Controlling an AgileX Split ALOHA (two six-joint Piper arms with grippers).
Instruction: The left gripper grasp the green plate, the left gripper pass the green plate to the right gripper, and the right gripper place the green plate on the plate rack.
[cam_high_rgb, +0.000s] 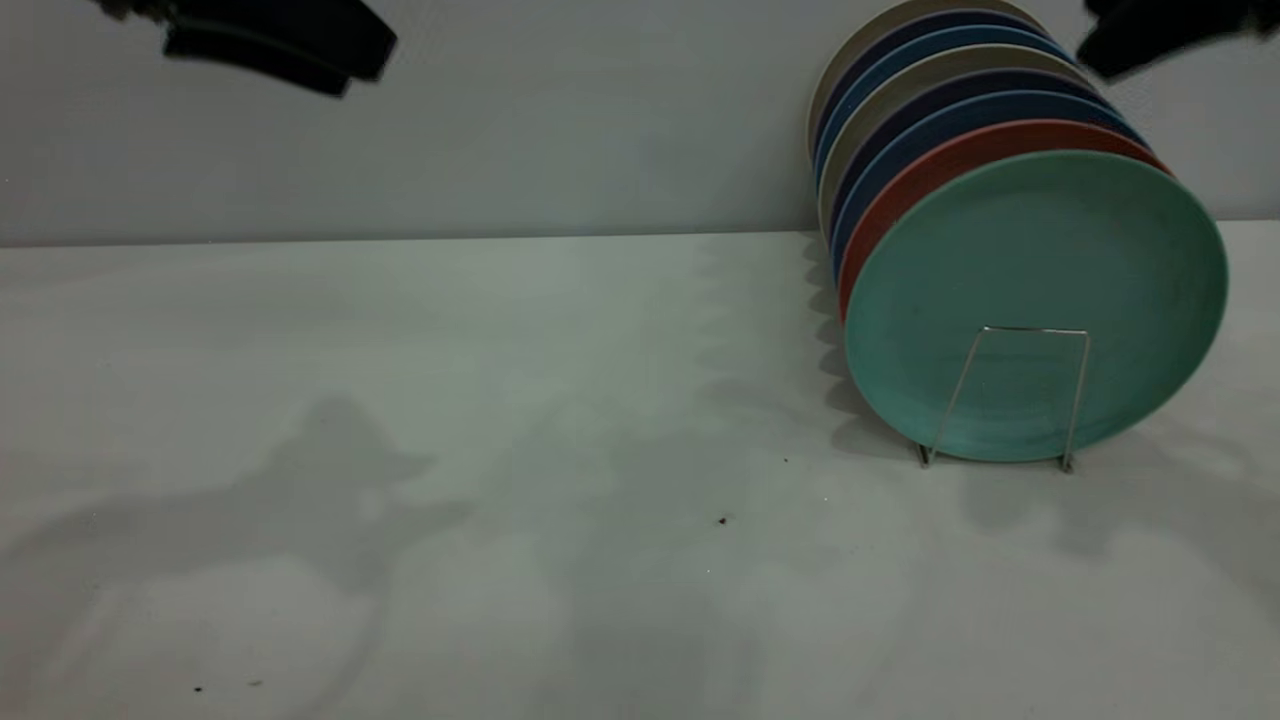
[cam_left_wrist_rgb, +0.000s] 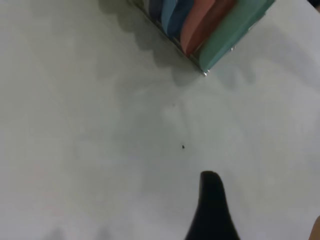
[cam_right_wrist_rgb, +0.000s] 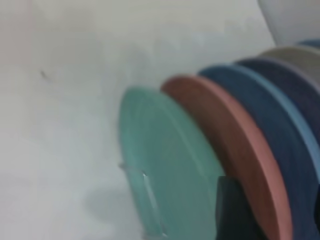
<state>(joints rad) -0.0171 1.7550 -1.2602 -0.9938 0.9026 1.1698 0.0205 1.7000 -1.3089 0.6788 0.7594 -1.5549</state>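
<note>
We see a pale table (cam_high_rgb: 500, 450) against a plain wall (cam_high_rgb: 550, 110). Green plate (cam_high_rgb: 1035, 300) stands frontmost in the plate rack (cam_high_rgb: 1010, 395), touching the salmon plate (cam_high_rgb: 935, 165), blue plates (cam_high_rgb: 960, 115) behind. Left gripper (cam_high_rgb: 270, 45) and right gripper (cam_high_rgb: 1150, 35) sit high, apart; open or closed: can't tell. Left wrist view alone shows table specks (cam_left_wrist_rgb: 183, 146).

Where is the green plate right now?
In the exterior view, the green plate stands on edge at the right of the table, frontmost in the plate rack, directly before the salmon-pink plate. Neither gripper holds it.
</note>
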